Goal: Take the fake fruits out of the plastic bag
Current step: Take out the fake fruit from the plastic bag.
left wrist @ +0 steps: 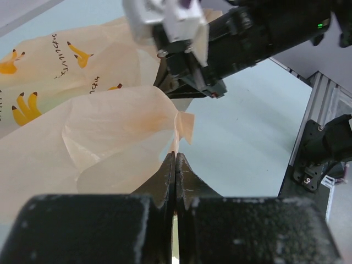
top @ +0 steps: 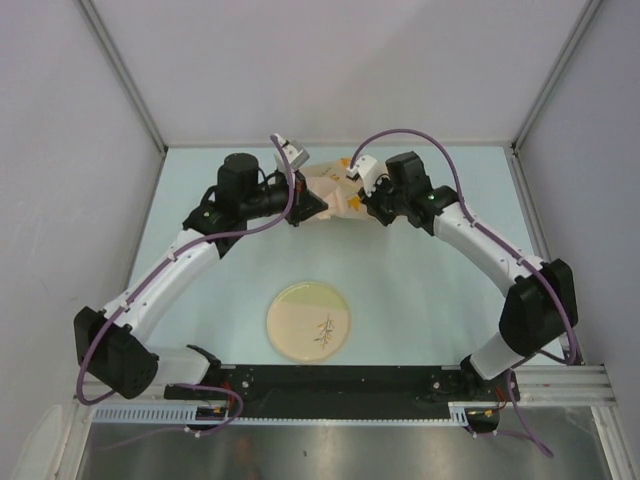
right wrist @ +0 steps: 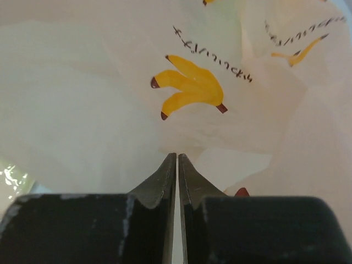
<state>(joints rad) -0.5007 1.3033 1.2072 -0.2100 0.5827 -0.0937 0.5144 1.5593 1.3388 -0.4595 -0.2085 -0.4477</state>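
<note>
— Pale blue table [top: 420,280], far middle: is the plastic bag [top: 335,196] found there?
— Yes, held by the left arm. Its film is pinched by the left gripper [left wrist: 175,158], jaws shut, probably so the mouth can be parted; the right gripper, likewise shut, holds none of it. Fruits are not seen; the plate [top: 308,320] is set nearer the bases.

a: what's the table [top: 420,290] like?
b: pale blue-green and smooth, with grey panels on three sides.
a: what lies on it?
b: a round beige plate [top: 308,320], flat, near the front middle, with a small sprig print. a black rail [top: 340,380] runs along the near edge.
a: further back?
b: the bag [top: 335,197], peach with banana prints, at the far middle, well apart from the plate. can't tell if it rests on the top.
</note>
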